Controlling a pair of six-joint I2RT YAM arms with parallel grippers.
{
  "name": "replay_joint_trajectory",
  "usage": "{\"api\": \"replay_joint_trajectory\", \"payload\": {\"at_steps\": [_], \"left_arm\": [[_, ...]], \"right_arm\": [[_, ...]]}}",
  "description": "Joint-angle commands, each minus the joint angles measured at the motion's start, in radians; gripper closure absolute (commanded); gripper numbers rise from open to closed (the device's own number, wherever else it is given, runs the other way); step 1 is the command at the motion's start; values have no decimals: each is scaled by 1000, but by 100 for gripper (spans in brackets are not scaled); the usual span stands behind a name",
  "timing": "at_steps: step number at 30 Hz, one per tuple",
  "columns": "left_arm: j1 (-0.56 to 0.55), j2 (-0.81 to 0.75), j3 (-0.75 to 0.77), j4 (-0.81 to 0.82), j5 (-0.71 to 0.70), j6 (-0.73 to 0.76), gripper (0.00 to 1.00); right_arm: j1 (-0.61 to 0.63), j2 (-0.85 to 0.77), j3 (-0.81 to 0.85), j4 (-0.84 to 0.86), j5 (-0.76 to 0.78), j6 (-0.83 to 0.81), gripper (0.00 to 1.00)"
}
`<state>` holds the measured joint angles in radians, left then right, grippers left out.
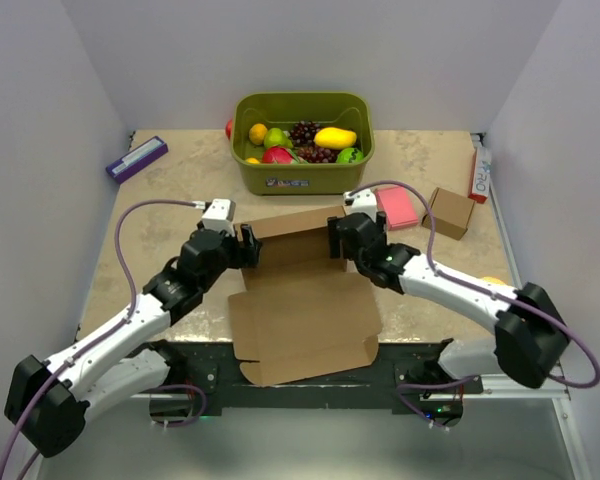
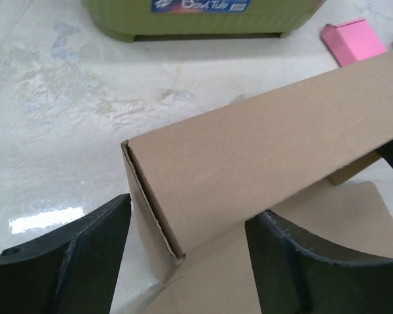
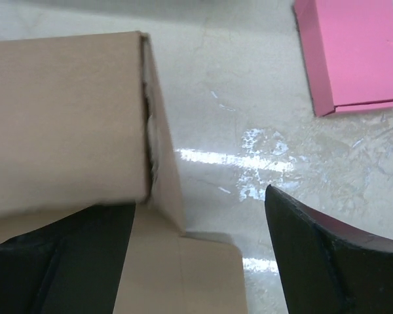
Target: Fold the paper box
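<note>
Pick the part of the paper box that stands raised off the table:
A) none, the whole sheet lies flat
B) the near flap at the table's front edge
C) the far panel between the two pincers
C: on the paper box, the far panel stands upright between the left pincer and the right pincer, while the near part lies flat.

One paper box [image 1: 302, 312], one small box [image 1: 450, 212], one pink block [image 1: 397, 207].

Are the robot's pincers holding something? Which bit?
Nothing looks clamped. The left pincer and right pincer are open, each straddling one end of the raised back wall of the paper box.
</note>
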<state>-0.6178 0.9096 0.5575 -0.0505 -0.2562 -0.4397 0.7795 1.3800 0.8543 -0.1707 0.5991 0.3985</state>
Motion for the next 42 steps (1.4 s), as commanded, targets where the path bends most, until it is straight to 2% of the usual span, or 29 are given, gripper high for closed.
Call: {"api": "replay_joint_trajectory", "payload": {"at_steps": [1, 8, 13, 18, 22, 25, 29, 34, 38, 41, 42], "left_arm": [[-5, -17, 104, -83, 92, 59, 22], [-7, -51, 177, -210, 247, 209, 18], [-10, -101, 223, -235, 203, 335, 17], [-51, -42, 281, -200, 201, 491, 20], [-213, 34, 320, -181, 98, 619, 20], [-281, 77, 331, -132, 72, 693, 18], [-329, 165, 340, -80, 26, 745, 18], [-391, 262, 341, -17, -101, 832, 18], [-401, 327, 340, 35, -185, 865, 17], [-404, 363, 346, 77, -228, 884, 23], [-407, 374, 349, 80, -251, 886, 32]], "right_arm": [[3, -166, -26, -52, -126, -10, 16], [1, -375, -55, -182, -209, 6, 12], [1, -433, -43, -219, -190, 33, 5], [-3, -411, -27, -245, -157, 68, 4], [-6, -433, -26, -268, -114, 105, 2], [-6, -475, -26, -277, -108, 109, 1], [-8, -504, -14, -306, -104, 111, 1], [-9, -533, 0, -320, -104, 109, 1], [-9, -555, 8, -329, -102, 111, 1], [-8, -562, 9, -335, -99, 112, 1], [-8, -567, 9, -339, -99, 112, 1]]}}
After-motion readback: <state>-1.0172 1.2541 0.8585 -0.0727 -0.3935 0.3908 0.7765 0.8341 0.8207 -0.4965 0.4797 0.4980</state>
